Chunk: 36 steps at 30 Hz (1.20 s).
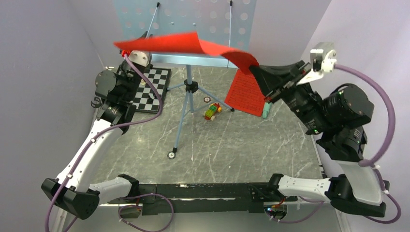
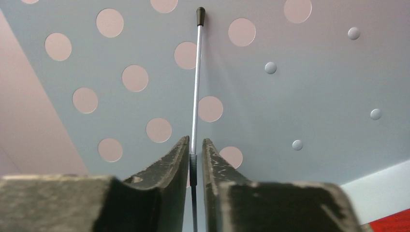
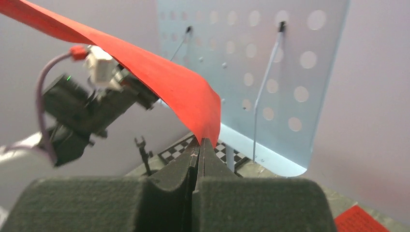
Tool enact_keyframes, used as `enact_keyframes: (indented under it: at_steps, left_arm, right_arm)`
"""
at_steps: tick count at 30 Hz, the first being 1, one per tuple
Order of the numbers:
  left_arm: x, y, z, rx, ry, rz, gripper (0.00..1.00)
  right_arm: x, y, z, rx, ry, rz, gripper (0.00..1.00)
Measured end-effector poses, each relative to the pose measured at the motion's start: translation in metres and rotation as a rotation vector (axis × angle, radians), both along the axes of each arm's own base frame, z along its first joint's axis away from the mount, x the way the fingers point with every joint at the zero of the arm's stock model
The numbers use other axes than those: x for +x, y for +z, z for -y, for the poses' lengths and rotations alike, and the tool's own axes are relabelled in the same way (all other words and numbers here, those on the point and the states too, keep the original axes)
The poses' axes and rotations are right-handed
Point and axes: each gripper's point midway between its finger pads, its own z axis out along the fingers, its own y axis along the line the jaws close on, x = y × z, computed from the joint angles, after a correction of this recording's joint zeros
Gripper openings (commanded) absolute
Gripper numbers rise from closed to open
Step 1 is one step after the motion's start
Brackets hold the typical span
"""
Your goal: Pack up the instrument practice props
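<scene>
Two red pages show. The lifted red page [image 1: 179, 43] hangs in front of the light blue music stand [image 1: 203, 19]. It is thin, light and floppy, and it bends down at one end, so I think it can slip or tear; an edge is best to hold. My right gripper [image 3: 200, 142] has its jaws pressed together on that low end. My left gripper [image 2: 195, 140] has its jaws close together with the stand's thin wire arm [image 2: 197, 72] in the gap; I cannot tell if they pinch it. The flat red page [image 1: 245, 92] lies on the table [image 1: 251, 150], with the mint-green highlighter right at its edge. I see no box or bag.
</scene>
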Motion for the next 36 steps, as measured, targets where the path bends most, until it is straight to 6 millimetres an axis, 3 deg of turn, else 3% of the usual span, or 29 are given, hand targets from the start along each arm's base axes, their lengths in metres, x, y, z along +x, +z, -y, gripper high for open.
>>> enact_keyframes:
  at_steps: [4, 9, 16, 20, 22, 24, 27, 36]
  left_arm:
    - [0.001, -0.002, -0.001, -0.005, 0.003, -0.006, 0.66]
    - [0.0, -0.007, -0.002, -0.004, 0.006, -0.013, 0.98]
    - [-0.032, -0.005, -0.018, -0.045, 0.009, 0.01, 0.99]
    - [-0.061, -0.003, -0.044, -0.112, 0.061, 0.043, 0.99]
    - [-0.073, -0.004, -0.059, -0.16, 0.096, 0.052, 0.99]
    - [-0.081, -0.01, -0.072, -0.209, 0.133, 0.045, 0.99]
    - [-0.091, -0.019, -0.089, -0.287, 0.173, 0.038, 0.99]
    - [-0.087, -0.054, -0.094, -0.386, 0.165, -0.057, 0.99]
  right_arm:
    - [-0.023, -0.023, -0.007, -0.112, 0.124, 0.066, 0.0]
    - [-0.035, -0.1, -0.036, -0.325, 0.281, 0.053, 0.0]
    - [-0.032, -0.216, -0.059, -0.575, 0.374, -0.086, 0.0]
    - [-0.014, -0.286, -0.046, -0.706, 0.267, -0.225, 0.0]
    - [0.001, -0.31, -0.034, -0.753, 0.156, -0.293, 0.0]
    - [0.016, -0.324, -0.021, -0.78, 0.032, -0.345, 0.0]
    - [0.038, -0.328, 0.004, -0.763, -0.135, -0.399, 0.0]
    - [0.096, -0.3, 0.118, -0.445, -0.63, -0.543, 0.0]
